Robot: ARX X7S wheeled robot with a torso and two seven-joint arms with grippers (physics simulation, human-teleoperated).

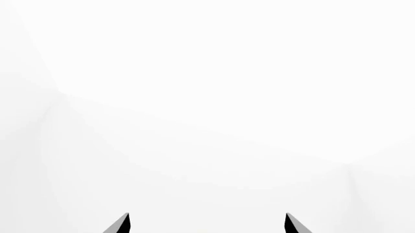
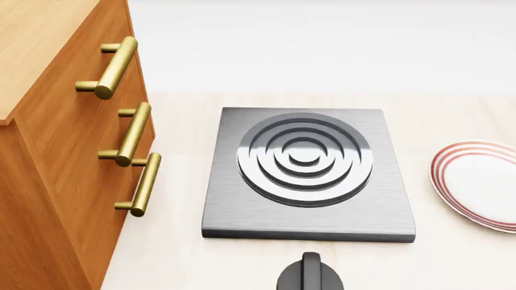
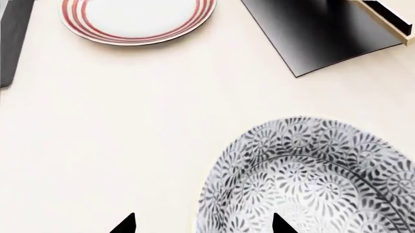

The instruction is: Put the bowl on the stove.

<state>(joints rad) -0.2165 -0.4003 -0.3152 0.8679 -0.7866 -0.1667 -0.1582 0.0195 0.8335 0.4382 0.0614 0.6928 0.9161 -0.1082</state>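
The bowl point(image 3: 311, 179), white with a dense grey-blue floral pattern, stands on the pale counter in the right wrist view; it is out of the head view. My right gripper point(image 3: 204, 224) is open. One fingertip point(image 3: 279, 224) shows over the bowl's inside and the other over the counter outside it, with the rim between them; I cannot tell their height. The stove point(image 2: 306, 175), a square dark grey hotplate with a ringed burner, lies at the middle of the head view. My left gripper point(image 1: 207, 223) is open and empty before a blank white surface. Neither gripper shows in the head view.
A flat white plate with red rings point(image 2: 484, 184) lies right of the stove and also shows in the right wrist view point(image 3: 136, 17). A black round knob point(image 2: 310, 275) sits before the stove. A wooden cabinet with brass handles point(image 2: 64, 151) stands at the left. A dark flat panel point(image 3: 324, 34) lies beyond the bowl.
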